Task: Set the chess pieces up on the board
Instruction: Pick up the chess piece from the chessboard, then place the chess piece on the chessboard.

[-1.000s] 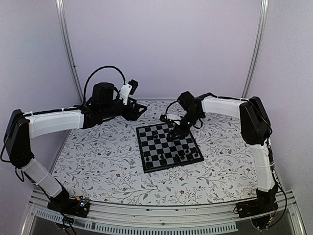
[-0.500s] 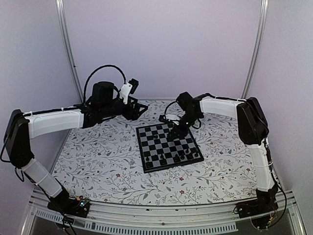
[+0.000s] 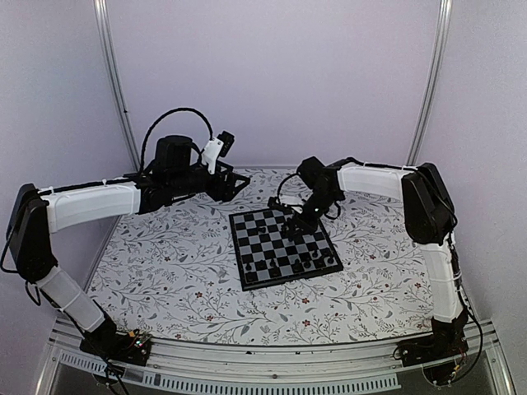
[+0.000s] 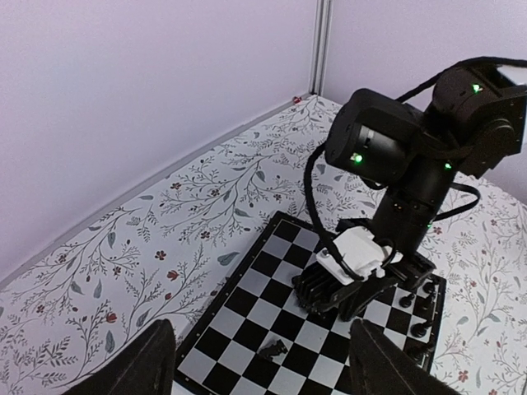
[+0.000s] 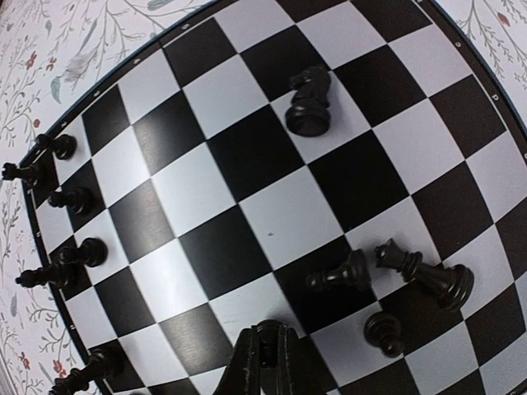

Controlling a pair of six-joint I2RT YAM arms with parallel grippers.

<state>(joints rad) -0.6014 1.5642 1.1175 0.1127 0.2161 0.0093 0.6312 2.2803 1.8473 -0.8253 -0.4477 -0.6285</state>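
The board (image 3: pixel 240 247) lies at the table's middle right. My right gripper (image 3: pixel 296 220) hangs low over its far right part, shut on a small black chess piece (image 5: pixel 268 350) just above a pale square. Three loose pieces (image 5: pixel 342 273) lie or stand right of it, and a knight (image 5: pixel 309 100) stands alone further off. Several pieces (image 5: pixel 70 199) line the board's edge, which is the near edge in the top view (image 3: pixel 305 263). My left gripper (image 3: pixel 235 183) is open and empty, raised beyond the board's far left corner; its view shows the knight (image 4: pixel 274 350) and the right gripper (image 4: pixel 354 284).
The table has a floral cloth (image 3: pixel 165 263). Pale walls and metal posts (image 3: pixel 115 90) close the back and sides. The right arm's cable (image 4: pixel 313 197) loops over the board's far corner.
My right gripper, part open before, has shifted very slightly over the board and just closed on the piece. The left arm has barely moved.
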